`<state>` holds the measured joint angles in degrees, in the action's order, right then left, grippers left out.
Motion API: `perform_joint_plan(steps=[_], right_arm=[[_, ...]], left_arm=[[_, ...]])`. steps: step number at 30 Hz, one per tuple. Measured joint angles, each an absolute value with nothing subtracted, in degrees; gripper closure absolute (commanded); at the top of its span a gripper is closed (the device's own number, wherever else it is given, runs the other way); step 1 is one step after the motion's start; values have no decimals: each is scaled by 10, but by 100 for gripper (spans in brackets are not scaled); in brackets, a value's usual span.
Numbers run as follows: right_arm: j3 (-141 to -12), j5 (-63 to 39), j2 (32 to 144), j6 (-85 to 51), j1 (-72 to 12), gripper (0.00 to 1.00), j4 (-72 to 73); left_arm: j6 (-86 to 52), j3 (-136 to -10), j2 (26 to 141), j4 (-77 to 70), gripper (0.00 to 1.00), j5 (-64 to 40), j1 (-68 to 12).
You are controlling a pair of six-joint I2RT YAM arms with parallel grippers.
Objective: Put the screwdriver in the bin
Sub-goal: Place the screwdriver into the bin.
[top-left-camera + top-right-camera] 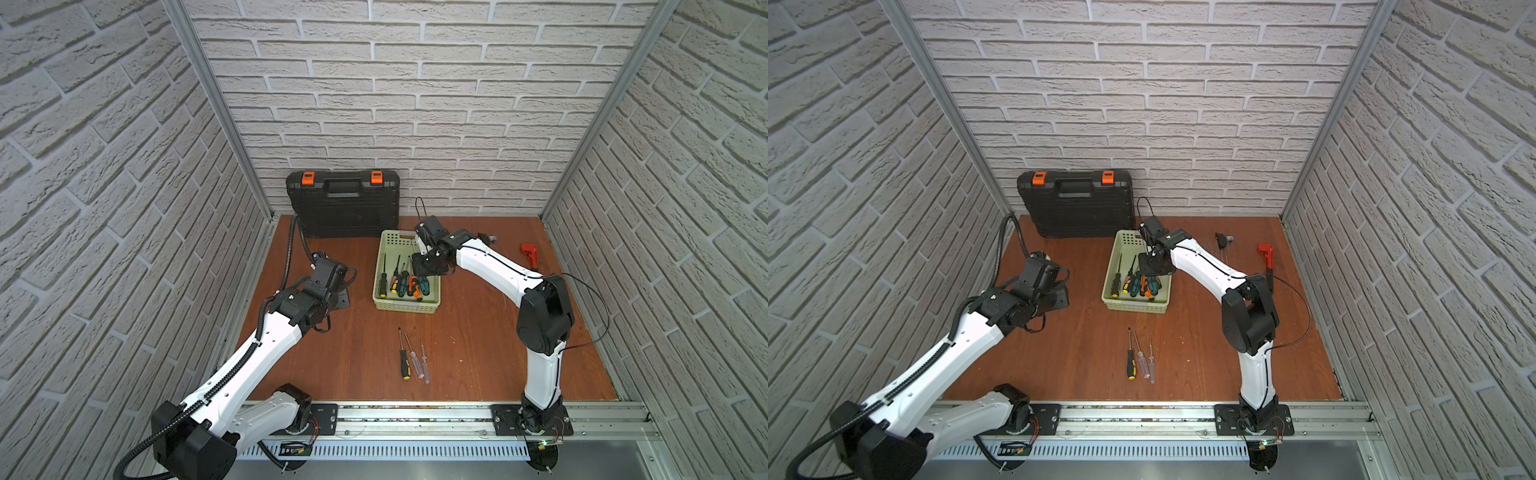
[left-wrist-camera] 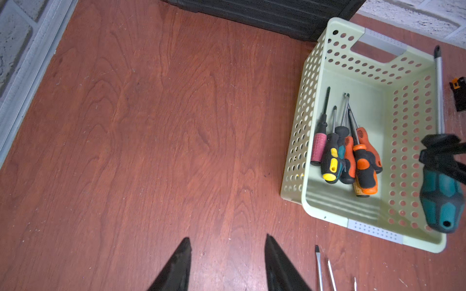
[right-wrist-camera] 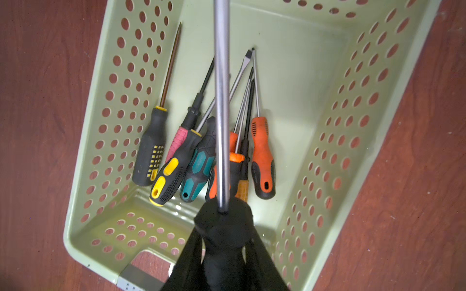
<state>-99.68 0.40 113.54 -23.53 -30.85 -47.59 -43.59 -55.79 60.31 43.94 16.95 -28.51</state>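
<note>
My right jaws clench a teal-and-black-handled steel screwdriver (image 2: 441,201) above the pale green perforated plastic bin (image 1: 405,306), not yet dropped. My left jaws hang released, empty. Three more screwdrivers (image 1: 414,359) wait on the desk (image 1: 478,374) at the bin's 6 o'clock.

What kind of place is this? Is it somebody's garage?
Probably a robot test booth, not a garage: brick-pattern wall panels, two robot arms bolted to a rail, and a bin of screwdrivers.
</note>
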Motion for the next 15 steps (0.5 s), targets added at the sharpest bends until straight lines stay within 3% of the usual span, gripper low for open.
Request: perform_joint_plan(steps=[15], right_arm=[[-1048,54,1229,-229,-306,92,-515]], left_arm=[[-437,-537,580,441,52,177,-282]])
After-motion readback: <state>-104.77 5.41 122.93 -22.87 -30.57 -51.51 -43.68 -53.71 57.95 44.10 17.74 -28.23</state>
